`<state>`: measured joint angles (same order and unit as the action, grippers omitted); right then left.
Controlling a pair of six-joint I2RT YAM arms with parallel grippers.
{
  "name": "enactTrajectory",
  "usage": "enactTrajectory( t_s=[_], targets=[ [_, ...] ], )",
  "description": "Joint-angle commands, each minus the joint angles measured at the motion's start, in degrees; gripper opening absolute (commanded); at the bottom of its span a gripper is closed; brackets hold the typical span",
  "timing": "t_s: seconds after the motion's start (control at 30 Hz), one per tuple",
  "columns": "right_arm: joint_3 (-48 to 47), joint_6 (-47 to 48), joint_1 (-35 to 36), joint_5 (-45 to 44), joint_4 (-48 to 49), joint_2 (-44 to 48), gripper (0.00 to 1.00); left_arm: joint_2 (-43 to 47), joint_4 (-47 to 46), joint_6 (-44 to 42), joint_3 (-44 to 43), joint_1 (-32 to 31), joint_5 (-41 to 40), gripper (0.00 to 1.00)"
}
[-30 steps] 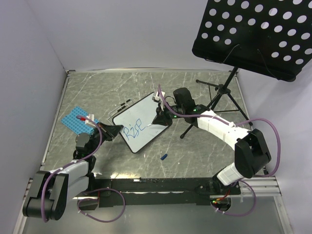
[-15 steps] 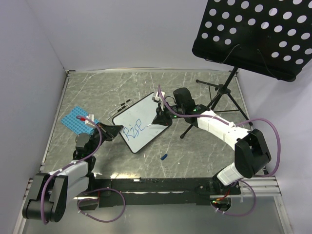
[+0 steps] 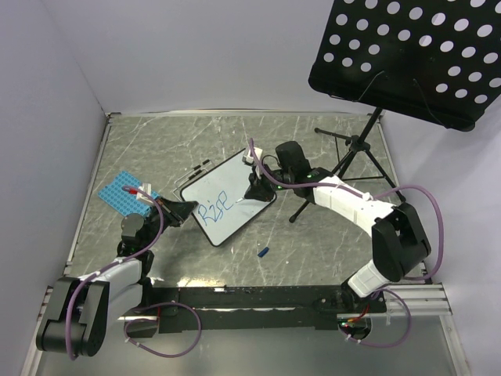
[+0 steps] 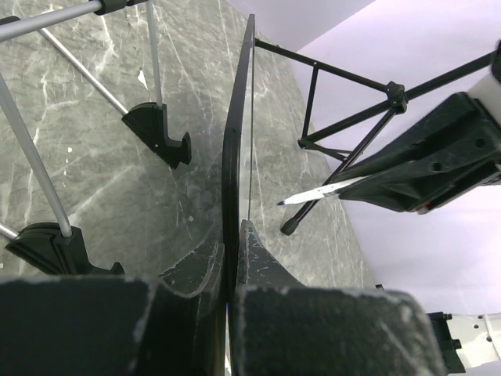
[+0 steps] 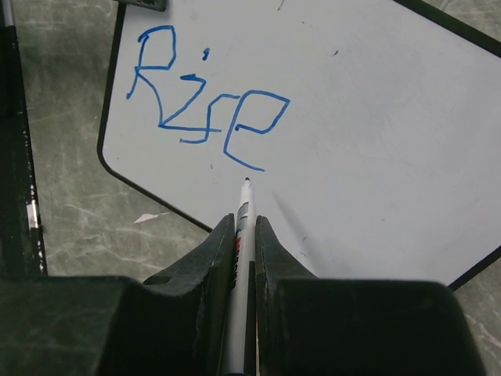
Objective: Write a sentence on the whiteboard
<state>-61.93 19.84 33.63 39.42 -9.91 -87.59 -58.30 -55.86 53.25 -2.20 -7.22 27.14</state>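
Writing is under way, one word in: the right jaws pinch a slim white marker pen (image 5: 243,205), its tip just below the last letter of the blue handwritten word (image 5: 205,117), roughly "Rise", and seemingly just clear of the surface. The left jaws pinch the near edge of the small white rectangular whiteboard with thin black frame (image 3: 235,184), steadying it. It is held cornerwise above the grey marbled table (image 3: 313,247), between the two arms. Its glossy face is otherwise bare, so most of the sentence probably remains. Next, I judge, the tip needs a fresh starting spot and a light touch-down
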Motion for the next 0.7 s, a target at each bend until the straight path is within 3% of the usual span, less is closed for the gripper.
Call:
enactTrajectory(
  t_s=[0.0,0.67],
  targets=[
    [-2.75,1.61,0.65,-1.53,2.53,-2.14,0.00,0.56,-4.26,-0.70,3.07,-0.33,1.34,0.01],
    [-4.78,3.10,0.56,-3.30,2.01,-7.24,0.00,0.82,-3.82,-1.05,2.99,-0.33,1.25,0.01]
  ],
)
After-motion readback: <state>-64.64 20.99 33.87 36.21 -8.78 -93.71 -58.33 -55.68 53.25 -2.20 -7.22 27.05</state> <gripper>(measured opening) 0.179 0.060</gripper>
